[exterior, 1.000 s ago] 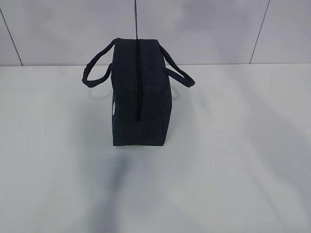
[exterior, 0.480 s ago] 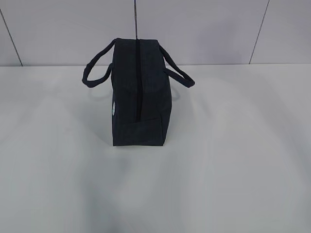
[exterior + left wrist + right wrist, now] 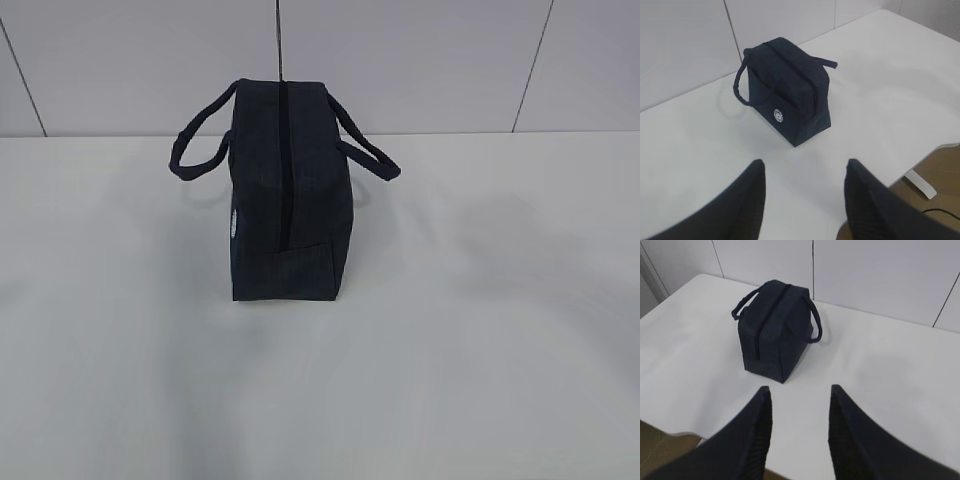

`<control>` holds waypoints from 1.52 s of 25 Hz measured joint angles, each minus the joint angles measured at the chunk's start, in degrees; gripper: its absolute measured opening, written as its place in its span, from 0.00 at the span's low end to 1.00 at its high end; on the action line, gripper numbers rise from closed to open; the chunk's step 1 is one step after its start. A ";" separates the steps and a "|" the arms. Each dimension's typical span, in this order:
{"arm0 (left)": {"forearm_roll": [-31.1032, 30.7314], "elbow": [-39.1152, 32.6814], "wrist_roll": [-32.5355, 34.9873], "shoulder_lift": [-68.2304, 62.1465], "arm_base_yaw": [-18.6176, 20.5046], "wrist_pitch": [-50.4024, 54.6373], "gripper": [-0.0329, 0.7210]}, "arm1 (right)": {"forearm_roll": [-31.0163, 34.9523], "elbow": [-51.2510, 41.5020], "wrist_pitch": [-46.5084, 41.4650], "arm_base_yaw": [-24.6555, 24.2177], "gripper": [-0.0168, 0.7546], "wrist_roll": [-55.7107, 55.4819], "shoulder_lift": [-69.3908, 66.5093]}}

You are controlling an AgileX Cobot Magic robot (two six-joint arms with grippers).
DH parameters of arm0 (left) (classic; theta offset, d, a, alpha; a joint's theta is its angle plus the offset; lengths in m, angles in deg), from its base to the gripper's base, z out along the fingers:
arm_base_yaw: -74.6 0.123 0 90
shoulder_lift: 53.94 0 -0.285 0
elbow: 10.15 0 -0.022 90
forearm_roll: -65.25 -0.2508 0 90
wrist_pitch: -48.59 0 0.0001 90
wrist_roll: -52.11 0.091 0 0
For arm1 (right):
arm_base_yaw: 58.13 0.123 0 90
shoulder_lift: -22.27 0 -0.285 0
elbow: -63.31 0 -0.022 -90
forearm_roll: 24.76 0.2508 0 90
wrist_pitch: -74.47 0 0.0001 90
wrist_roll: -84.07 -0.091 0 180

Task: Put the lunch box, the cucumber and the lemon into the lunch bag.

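Note:
The dark navy lunch bag stands upright on the white table, zipper line running along its top, handles hanging to both sides. It also shows in the left wrist view with its white round logo, and in the right wrist view. My left gripper is open and empty, held above the table well short of the bag. My right gripper is open and empty, also short of the bag. Neither gripper shows in the exterior view. The lunch box, cucumber and lemon are out of view.
The white table ends at a pale panelled wall behind the bag. The table's front edge and the floor show in the left wrist view and the right wrist view.
A dark shadow on the table in front of the bag has faded away. The bag has not moved.

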 joint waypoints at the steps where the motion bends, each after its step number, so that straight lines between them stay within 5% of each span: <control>1: -0.84 -1.22 -1.24 2.26 0.00 0.29 0.54 | 0.00 -2.18 0.00 0.00 0.40 -0.13 2.09; 21: -5.45 -27.77 -9.92 28.51 -0.10 5.62 0.49 | 0.64 -31.71 -1.56 0.00 0.57 -1.00 22.36; 38: -13.65 -28.29 -9.92 28.51 -0.10 5.39 0.45 | -9.72 -47.36 4.10 0.00 0.57 -0.85 38.53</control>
